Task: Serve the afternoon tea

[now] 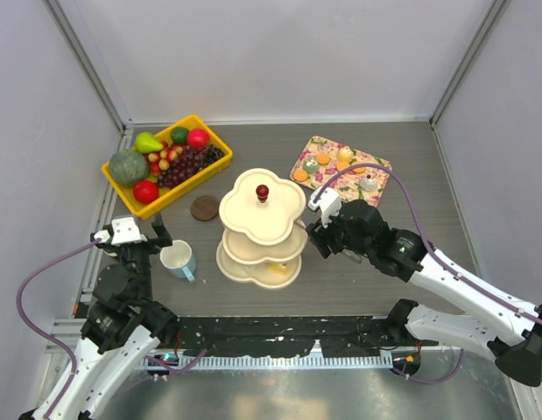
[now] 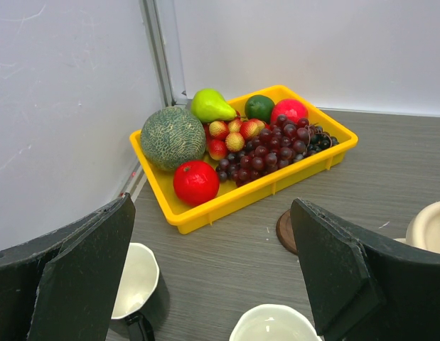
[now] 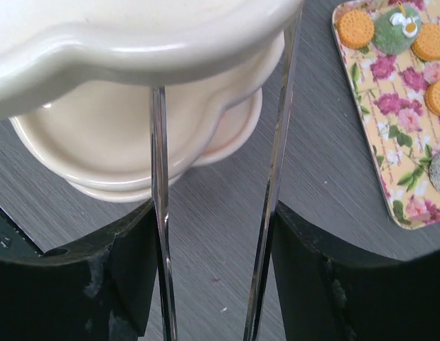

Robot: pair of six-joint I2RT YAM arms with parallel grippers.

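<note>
The right claw (image 3: 214, 220) is grasping a pair of metal tongs (image 3: 161, 213). Its fingers are pressing against the outer side of each arm, and the two arms are standing apart. The tongs are reaching in under a rim of the cream three-tier stand (image 1: 253, 214), so their tips are hidden and I cannot tell whether they are holding anything.

The stand is sitting in the middle of the counter (image 1: 384, 262) with its red knob (image 1: 263, 191) on top. A small pale orange piece (image 1: 276, 273) is lying on the bottom tier, too small to identify.

The floral tray (image 3: 390, 106) is lying behind and to the right of the stand, carrying round orange biscuits (image 3: 355, 28) and small pastries (image 3: 396, 32).

The left claw (image 2: 212, 206) is hanging released, its fingers spread wide, near the left edge of the counter. It is sitting just left of the pale blue mug (image 1: 177, 257). In the left wrist view a dark mug (image 2: 138, 273) with a white inside is showing partly behind the claw's left finger.

The yellow bin (image 2: 227, 202) of fruit is sitting in the far left corner. A brown disc (image 1: 205, 207) is lying between the bin and the stand.
</note>
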